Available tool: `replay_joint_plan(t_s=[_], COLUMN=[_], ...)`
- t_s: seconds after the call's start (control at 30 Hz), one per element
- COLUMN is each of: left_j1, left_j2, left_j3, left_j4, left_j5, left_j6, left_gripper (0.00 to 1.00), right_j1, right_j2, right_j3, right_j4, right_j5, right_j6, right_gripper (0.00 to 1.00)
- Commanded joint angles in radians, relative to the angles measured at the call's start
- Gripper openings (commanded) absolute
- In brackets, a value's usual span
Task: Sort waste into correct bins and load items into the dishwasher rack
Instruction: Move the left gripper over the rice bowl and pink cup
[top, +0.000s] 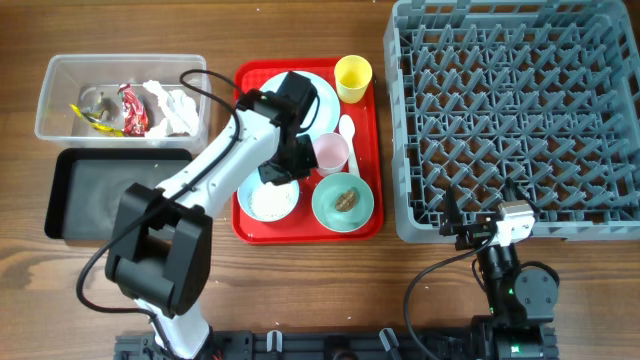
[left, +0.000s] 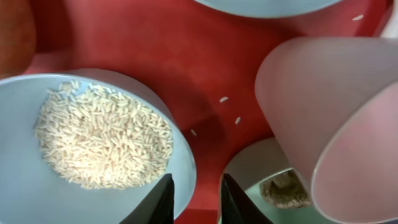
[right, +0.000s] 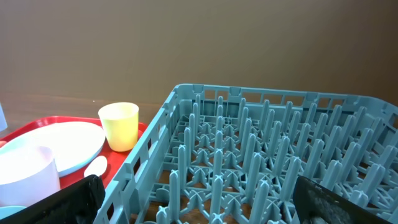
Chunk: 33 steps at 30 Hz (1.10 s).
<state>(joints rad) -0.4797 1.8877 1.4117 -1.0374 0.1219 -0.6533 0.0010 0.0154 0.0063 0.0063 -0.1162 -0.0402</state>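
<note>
While the left gripper (left: 196, 190) hangs at lower centre, jaws slightly apart, empty, clipping the bowl (left: 181, 163) rim could scatter rice (left: 102, 143).

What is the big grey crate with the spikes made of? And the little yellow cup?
The crate looks like moulded plastic: one even grey-blue colour, thin pegs, dull sheen. The yellow cup is probably plastic too: thin wall, smooth matte surface.

Tub (top: 60, 80) behind shallow tray (top: 100, 195); serving tray (top: 372, 140) between them and rack (top: 520, 120)
</note>
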Motion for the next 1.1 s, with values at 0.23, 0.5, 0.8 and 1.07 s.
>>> replay_joint_plan(t_s=[0.23, 0.5, 0.8, 1.07], left_j1=[-0.017, -0.017, -0.023, -0.027], left_j2=[0.003, 0.013, 0.014, 0.014], left_j3=[-0.005, -0.006, -0.013, -0.085], left_j4=[0.010, 0.017, 0.041, 0.104], left_j5=[-0.047, -0.072, -0.098, -0.098], left_j6=[-0.009, -0.009, -0.010, -0.010], left_gripper=[0.31, 0.30, 0.22, 0.23], right_j1=[-0.005, -0.005, -0.005, -0.005], right_j2=[-0.008, -0.008, -0.008, -0.008], right_j3=[-0.001, -0.001, -0.001, -0.001], right_j4=[0.003, 0.003, 0.003, 0.003], right_j5=[-0.016, -0.016, -0.016, -0.016], right_j6=[-0.010, -0.010, -0.010, -0.010], right_gripper=[1.00, 1.00, 1.00, 1.00])
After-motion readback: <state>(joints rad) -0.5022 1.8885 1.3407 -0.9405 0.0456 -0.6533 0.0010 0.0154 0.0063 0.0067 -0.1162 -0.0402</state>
